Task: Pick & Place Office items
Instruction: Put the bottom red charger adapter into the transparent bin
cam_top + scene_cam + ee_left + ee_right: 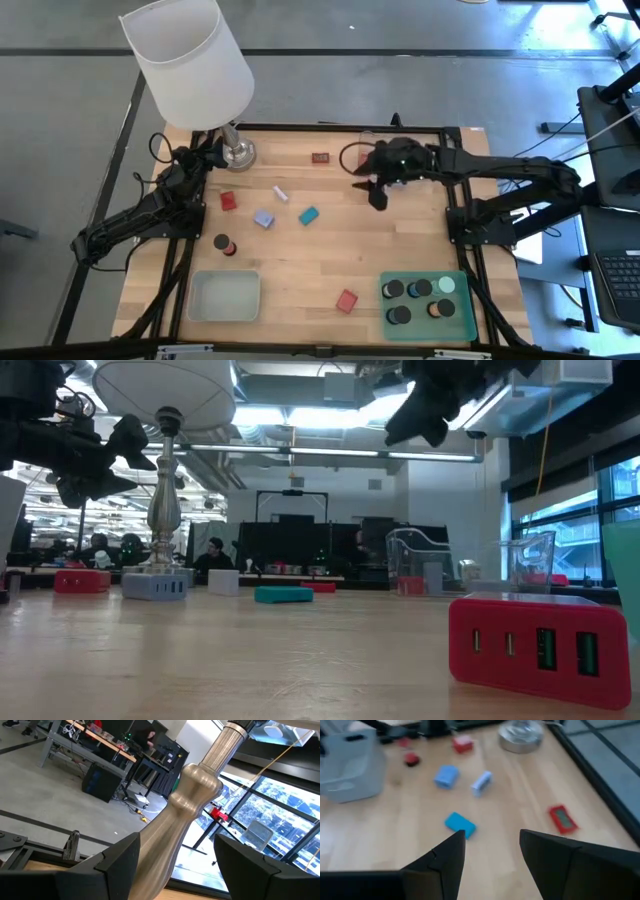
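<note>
Several small office blocks lie mid-bench, the teal block nearest the empty, parted right hand; probably light, stiff and smooth, best gripped across its short sides.

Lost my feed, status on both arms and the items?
Left gripper open, just short of the lamp stem. Right gripper open, empty, high to the right of the teal block. Nothing in the way.

- Lamp stem just beyond the left pincer fingers: base and shade cut off.
- Red block beyond the right pincer: blurred.
</note>
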